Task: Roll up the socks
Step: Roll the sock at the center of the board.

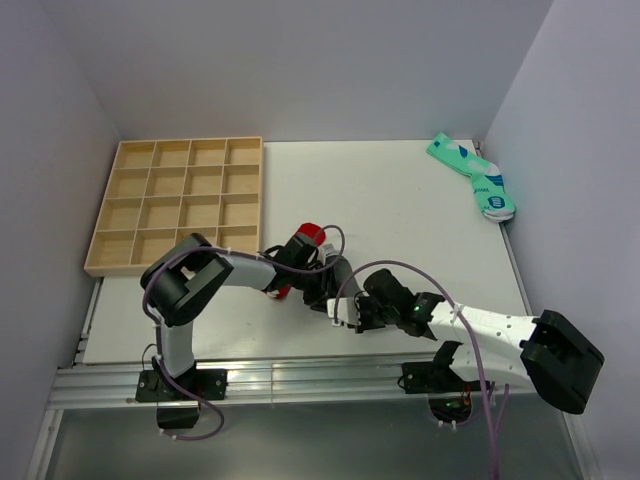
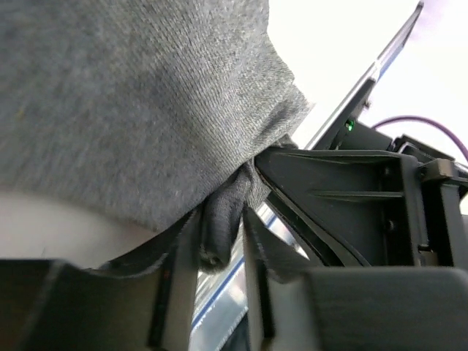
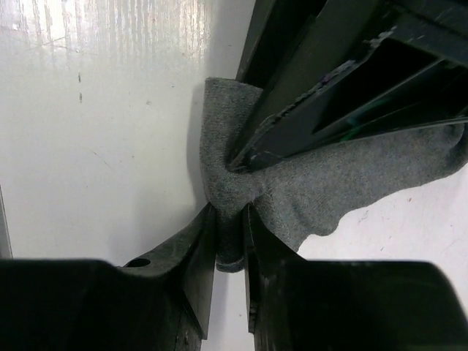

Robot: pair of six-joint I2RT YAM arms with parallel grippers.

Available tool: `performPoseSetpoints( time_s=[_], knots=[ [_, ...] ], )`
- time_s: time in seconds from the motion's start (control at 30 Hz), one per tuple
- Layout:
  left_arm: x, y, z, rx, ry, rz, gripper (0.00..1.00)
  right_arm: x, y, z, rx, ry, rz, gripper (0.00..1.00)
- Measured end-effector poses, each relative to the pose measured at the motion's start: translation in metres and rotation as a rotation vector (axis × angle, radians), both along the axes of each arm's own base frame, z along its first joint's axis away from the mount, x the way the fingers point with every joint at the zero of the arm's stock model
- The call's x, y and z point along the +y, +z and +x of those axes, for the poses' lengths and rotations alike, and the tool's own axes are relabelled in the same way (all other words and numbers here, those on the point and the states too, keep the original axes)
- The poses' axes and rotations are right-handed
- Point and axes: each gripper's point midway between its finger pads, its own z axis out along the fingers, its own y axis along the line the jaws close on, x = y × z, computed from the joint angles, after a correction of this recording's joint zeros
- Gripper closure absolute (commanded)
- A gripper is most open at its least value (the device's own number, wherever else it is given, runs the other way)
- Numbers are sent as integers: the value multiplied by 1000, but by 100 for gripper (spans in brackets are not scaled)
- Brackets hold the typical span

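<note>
Near the front middle of the table [image 1: 400, 200], both arms meet over the socks, their wrists crowded so close together that the top view hides most of the fabric. The grey sock [image 2: 131, 110] lies under and between them. The left gripper [image 2: 219, 248] pinches a narrow fold of its cloth between its fingers, and the right gripper [image 3: 229, 241] nips another fold of the same sock from the opposite side, with the edge of the left one pressed into the fabric just above it. The red sock [image 1: 312, 236] shows only as bright patches beside the left wrist, one behind it and one in front; neither gripper appears to hold it, and I cannot tell whether it touches the grey one.

As for progress, the task looks to be at an early stage. The grey sock is gathered and puckered where it is gripped, but it spreads loose and flat beyond that, with no tight roll visible. Rolling it up, and bringing the red sock into the roll, seems to be left to do. A wooden tray [image 1: 180, 196] sits at the left rear, and a pair of mint-green socks [image 1: 475, 178] lies far off at the right rear corner.
</note>
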Motion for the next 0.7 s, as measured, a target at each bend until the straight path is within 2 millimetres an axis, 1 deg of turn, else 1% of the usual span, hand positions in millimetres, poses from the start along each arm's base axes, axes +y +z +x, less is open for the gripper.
performPoseSetpoints(
  time_s=[0.07,0.17,0.43,0.57,0.7],
  knots=[
    [3,3,5,-40,27,6,60,0,0,-1,8,-4,2,79],
    [9,7,13,-99,74,14,58,1,2,-6,51,-8,1,80],
    [31,6,37,-261,200,62,59,-2,2,-24,191,-15,-34,81],
    [45,5,37,-327,237,70,62,-2,2,-28,283,-24,-62,81],
    [59,5,34,-390,264,62,65,-4,4,-21,409,-48,-97,81]
  ],
)
